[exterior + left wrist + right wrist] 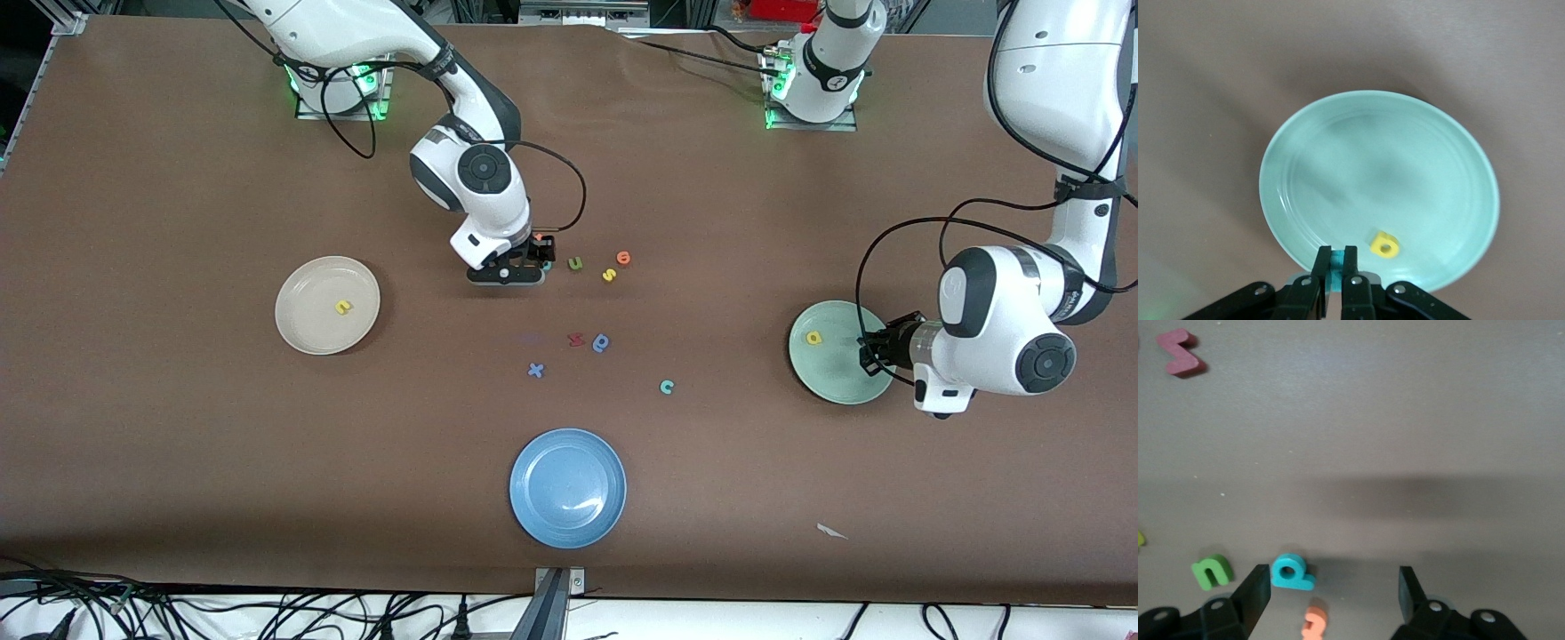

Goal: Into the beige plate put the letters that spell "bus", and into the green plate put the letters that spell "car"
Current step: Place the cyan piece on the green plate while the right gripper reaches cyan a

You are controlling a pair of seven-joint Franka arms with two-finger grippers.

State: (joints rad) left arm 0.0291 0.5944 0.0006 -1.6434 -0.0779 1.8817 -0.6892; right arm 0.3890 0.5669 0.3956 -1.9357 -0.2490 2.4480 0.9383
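My left gripper (869, 351) hangs over the green plate (840, 369) at its rim, shut on a thin teal letter (1336, 270). A yellow a (1385, 246) lies in that plate (1385, 167). In the beige plate (307, 324) rests a yellow u (343, 308). My right gripper (1333, 583) is low over the table and open. A teal b (1290, 572) lies between its fingers, close to one finger (1257, 587). The yellow s (609, 275) lies a little toward the left arm's end. The teal c (666, 386) is nearer the camera.
An olive-green u (575, 263) and an orange o (623, 258) lie beside the yellow s. A small orange letter (1315, 623) sits under my right gripper. A maroon letter (575, 339), a blue q (602, 342) and a blue x (535, 370) lie mid-table. A blue plate (567, 462) stands nearest the camera.
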